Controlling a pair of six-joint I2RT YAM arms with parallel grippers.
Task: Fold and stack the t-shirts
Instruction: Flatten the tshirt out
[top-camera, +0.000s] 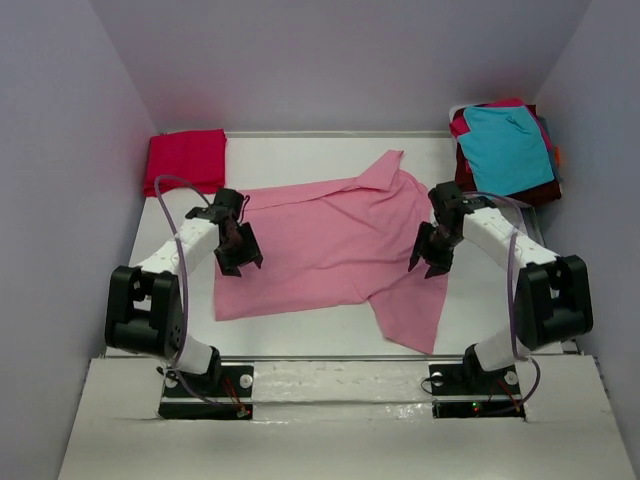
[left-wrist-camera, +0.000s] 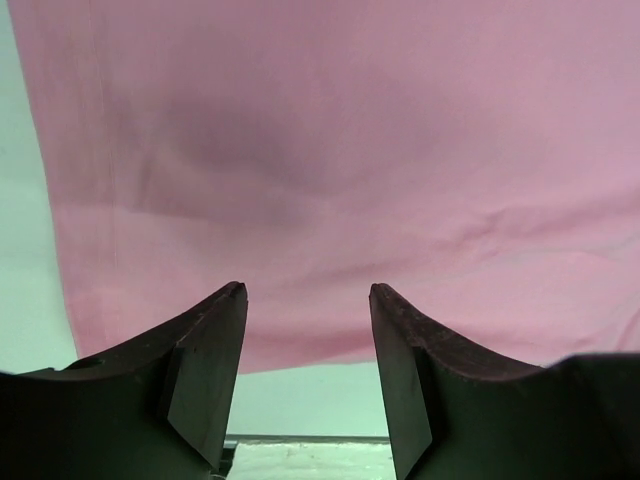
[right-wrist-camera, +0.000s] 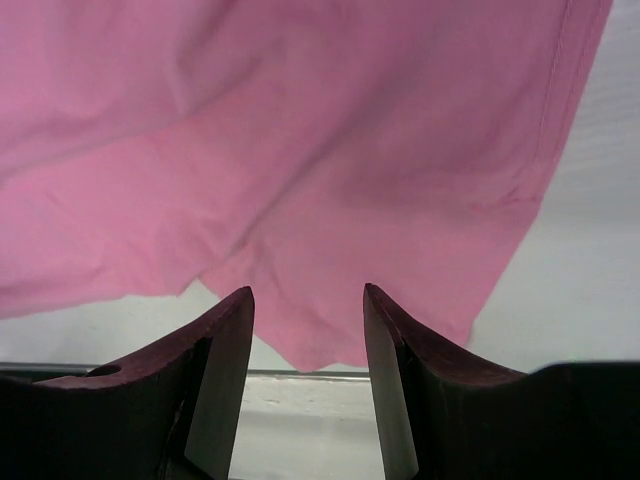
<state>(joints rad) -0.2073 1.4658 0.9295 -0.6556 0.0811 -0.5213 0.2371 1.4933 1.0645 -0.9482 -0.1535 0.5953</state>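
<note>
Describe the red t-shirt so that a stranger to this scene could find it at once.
Look at the white table, at its far left corner. The red t-shirt lies there, folded into a flat rectangle. Unlike the pink t-shirt spread open in the middle and the mixed pile at the far right, it lies alone.

Bare table (top-camera: 300, 338) at near edge; red t-shirt (top-camera: 185, 160), t-shirt pile (top-camera: 505, 150) in far corners.
</note>
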